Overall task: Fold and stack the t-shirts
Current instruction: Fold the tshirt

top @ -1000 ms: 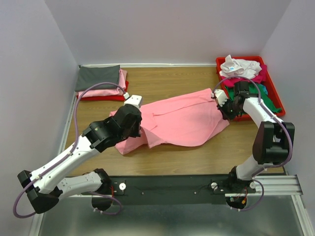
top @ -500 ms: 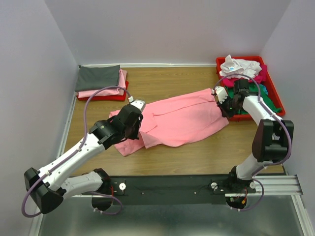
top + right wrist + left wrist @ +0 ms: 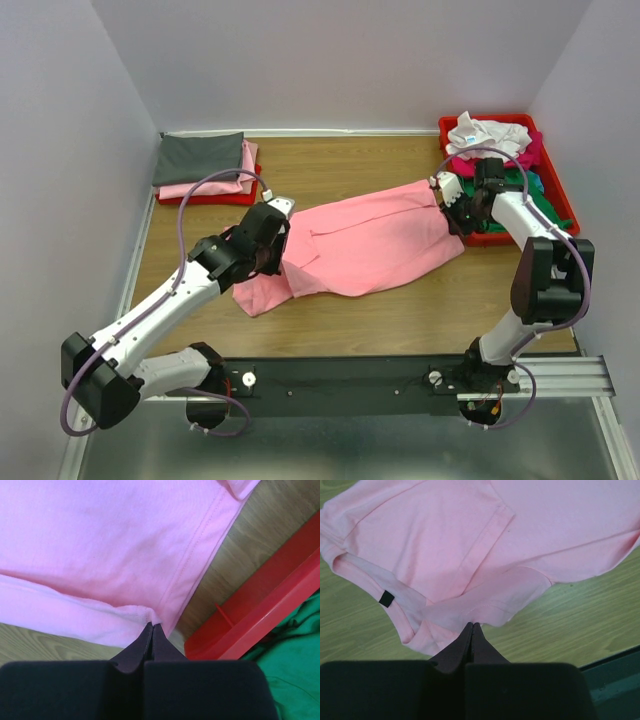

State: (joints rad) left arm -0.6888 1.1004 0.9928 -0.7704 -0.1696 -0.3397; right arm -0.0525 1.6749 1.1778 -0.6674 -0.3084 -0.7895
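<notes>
A light pink t-shirt (image 3: pixel 370 240) lies spread across the middle of the wooden table, its dark neck tag (image 3: pixel 386 598) showing in the left wrist view. My left gripper (image 3: pixel 280 248) is shut on the shirt's front edge near its left end, the cloth (image 3: pixel 485 600) bunched at its tips (image 3: pixel 471 625). At the right end, my right gripper (image 3: pixel 447 207) is shut on the shirt's hem (image 3: pixel 145 612), with its tips (image 3: pixel 151 625) pinching a fold. A dark grey folded t-shirt (image 3: pixel 200 158) tops a pink one at the back left.
The folded stack rests on a red tray (image 3: pixel 205 199) by the left wall. Another red tray (image 3: pixel 556 185) at the back right holds white (image 3: pixel 485 135), magenta and green t-shirts (image 3: pixel 295 665). Its near rim (image 3: pixel 260 615) lies close beside my right gripper.
My left arm has come down, carrying the shirt's front edge with it. The right gripper has crept slightly back with the hem. Both stayed shut.
</notes>
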